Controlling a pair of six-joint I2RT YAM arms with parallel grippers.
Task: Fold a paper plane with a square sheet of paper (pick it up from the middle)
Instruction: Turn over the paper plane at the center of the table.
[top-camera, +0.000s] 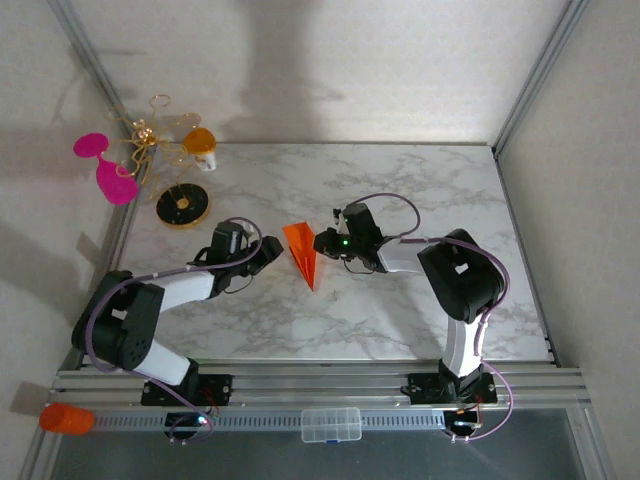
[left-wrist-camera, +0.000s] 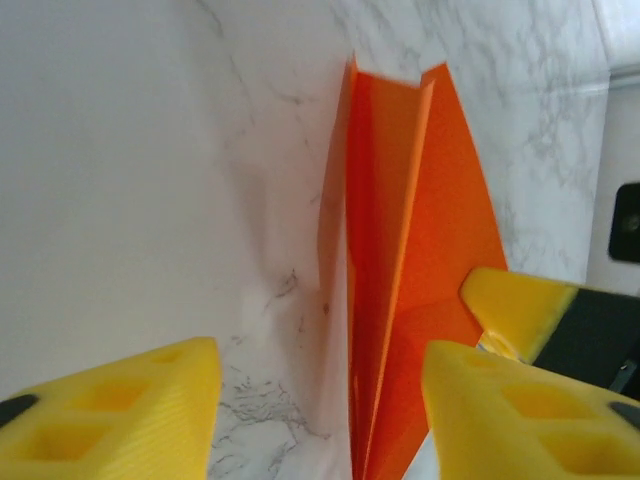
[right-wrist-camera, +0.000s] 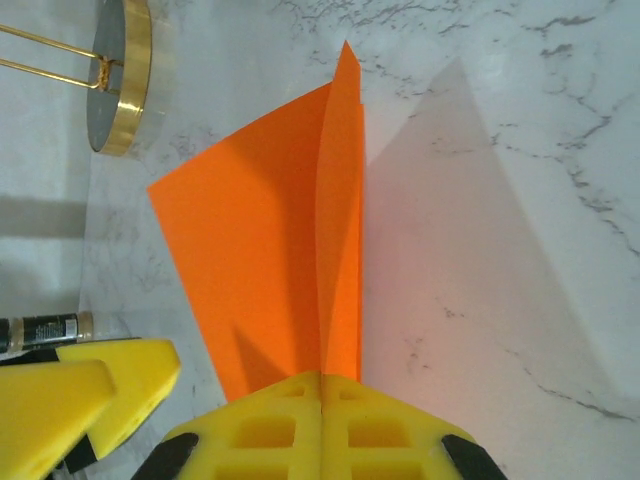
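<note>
While right gripper (right-wrist-camera: 322, 398) pinches paper plane (right-wrist-camera: 280, 230) at its crease, left gripper (left-wrist-camera: 318, 385) stands spread. Fingers (left-wrist-camera: 130, 410) are to the left of the plane.

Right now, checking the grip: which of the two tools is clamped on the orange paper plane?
The right tool: its yellow fingers are pressed shut on the paper plane. The left tool has its fingers apart, to the left of the plane.
</note>
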